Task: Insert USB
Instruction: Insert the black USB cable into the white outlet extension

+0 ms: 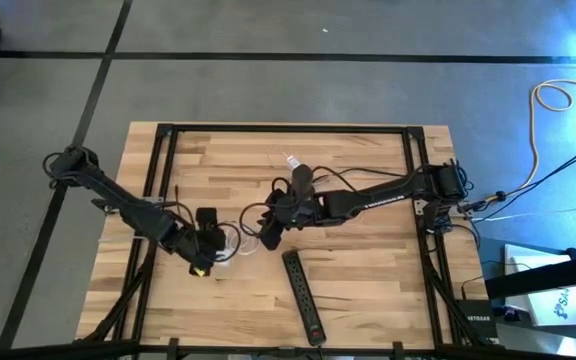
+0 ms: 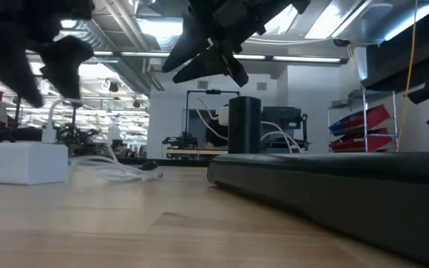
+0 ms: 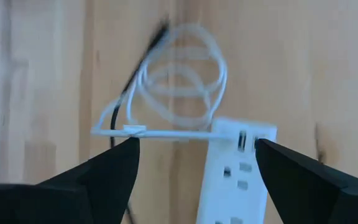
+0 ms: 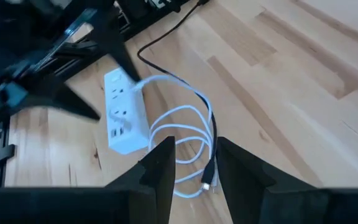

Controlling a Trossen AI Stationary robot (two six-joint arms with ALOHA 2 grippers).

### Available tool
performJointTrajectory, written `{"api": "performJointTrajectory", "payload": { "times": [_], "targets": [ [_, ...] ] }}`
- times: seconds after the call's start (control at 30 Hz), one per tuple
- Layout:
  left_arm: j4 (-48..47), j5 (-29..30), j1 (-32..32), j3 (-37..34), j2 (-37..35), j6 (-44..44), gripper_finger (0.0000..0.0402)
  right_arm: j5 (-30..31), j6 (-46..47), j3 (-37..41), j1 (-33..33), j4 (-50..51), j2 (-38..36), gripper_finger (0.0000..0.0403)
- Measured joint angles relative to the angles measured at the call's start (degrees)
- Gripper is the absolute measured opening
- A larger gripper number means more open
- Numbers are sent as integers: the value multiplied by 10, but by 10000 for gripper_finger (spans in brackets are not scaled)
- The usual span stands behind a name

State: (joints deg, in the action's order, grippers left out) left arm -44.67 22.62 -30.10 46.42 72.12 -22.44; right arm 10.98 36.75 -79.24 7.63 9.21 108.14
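Note:
A white power block with USB ports lies flat on the wooden table, also seen in the right wrist view and the low view. A white USB cable lies loosely coiled beside it. One stretch arches from the block's top to the coil, and its free plug rests on the wood. My left gripper hovers open above the block's end, its fingers wide apart on either side. My right gripper is open with a narrow gap, above the coil and near the free plug.
A black power strip lies on the table's near side, right of the white block, and fills the right of the low view. A thin black cord runs across the wood past the block. Black frame rails border the table.

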Motion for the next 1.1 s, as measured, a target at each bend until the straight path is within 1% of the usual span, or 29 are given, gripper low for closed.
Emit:
{"api": "performJointTrajectory", "payload": {
  "times": [0.17,0.27,0.33,0.4,0.47,0.57,0.7,0.8,0.9,1.1],
  "targets": [
    [-114,-53,24,11,0,3,304,0,0,0,4,1,0,99],
    [-161,-65,29,20,0,5,304,0,0,0,4,1,0,99],
    [-183,-51,29,24,0,8,304,0,0,0,4,1,0,99],
    [-188,-29,29,23,0,14,304,1,0,0,4,1,0,99],
    [-192,-20,32,14,0,17,304,1,0,0,4,1,0,99],
    [-175,-12,36,-1,0,16,303,4,-2,0,7,1,0,99],
    [-164,29,36,-16,0,18,300,16,-10,0,8,0,0,99],
    [-166,41,36,-18,0,17,297,18,-11,0,8,0,0,99],
    [-165,34,36,-18,0,16,274,21,-11,0,8,0,0,99],
    [-153,13,36,-21,0,21,191,21,-11,0,7,0,0,99]
  ]
}}
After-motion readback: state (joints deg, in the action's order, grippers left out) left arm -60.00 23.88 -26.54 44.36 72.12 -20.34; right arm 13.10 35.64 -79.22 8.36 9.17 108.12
